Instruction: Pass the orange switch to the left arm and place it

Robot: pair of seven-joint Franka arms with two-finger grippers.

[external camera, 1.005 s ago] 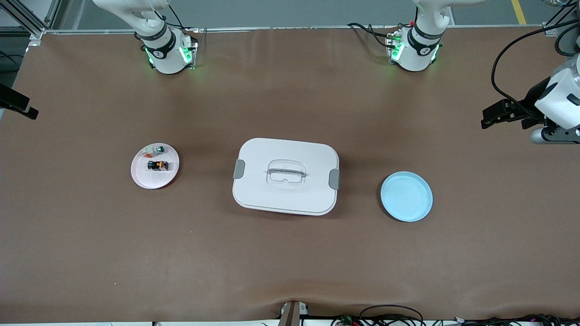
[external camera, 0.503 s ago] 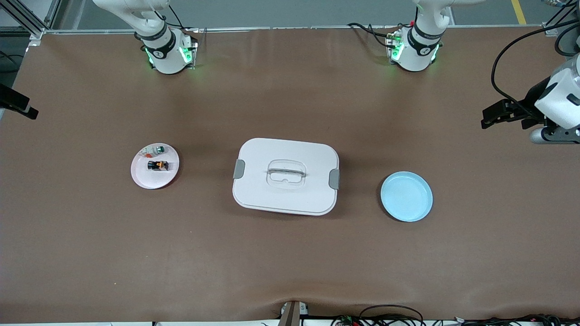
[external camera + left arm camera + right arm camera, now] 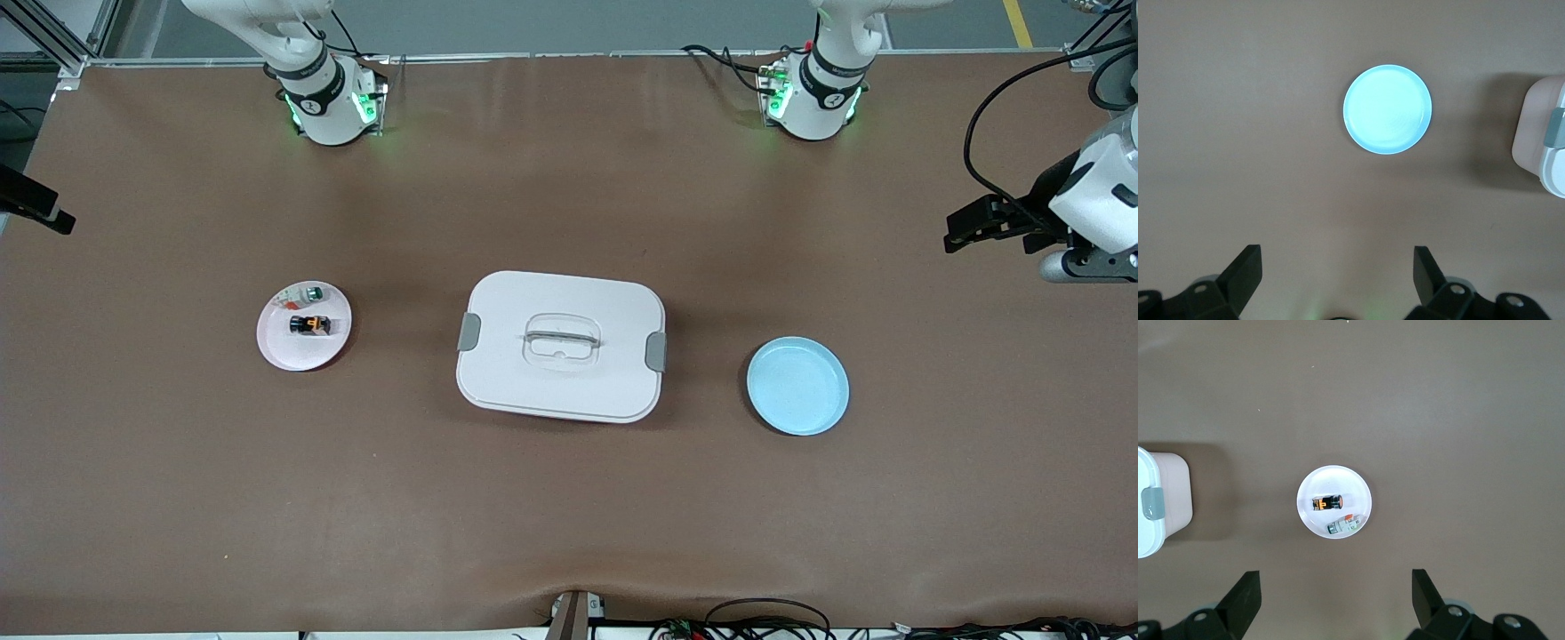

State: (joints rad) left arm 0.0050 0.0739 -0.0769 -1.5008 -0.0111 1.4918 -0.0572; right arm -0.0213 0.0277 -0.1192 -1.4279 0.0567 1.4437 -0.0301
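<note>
The orange switch (image 3: 309, 325) (image 3: 1327, 503), a tiny black cylinder with orange marks, lies on a pink plate (image 3: 289, 354) (image 3: 1338, 479) toward the right arm's end of the table. The white box (image 3: 560, 382) (image 3: 1537, 137) (image 3: 1168, 480) with grey latches stands mid-table. My right gripper (image 3: 1335, 583) hangs high over the table beside the pink plate, open and empty. High up beside a blue plate (image 3: 797, 386) (image 3: 1387, 109), my left gripper (image 3: 1337, 260) is also open and empty. Both grippers show in the front view.
A green-tipped silver piece (image 3: 312, 292) (image 3: 1336, 528) and a white and red-orange bit (image 3: 289, 300) (image 3: 1350, 520) share the pink plate. A white and black device with cables (image 3: 1080, 209) overhangs the left arm's end of the table. Cables (image 3: 765, 622) run along the front edge.
</note>
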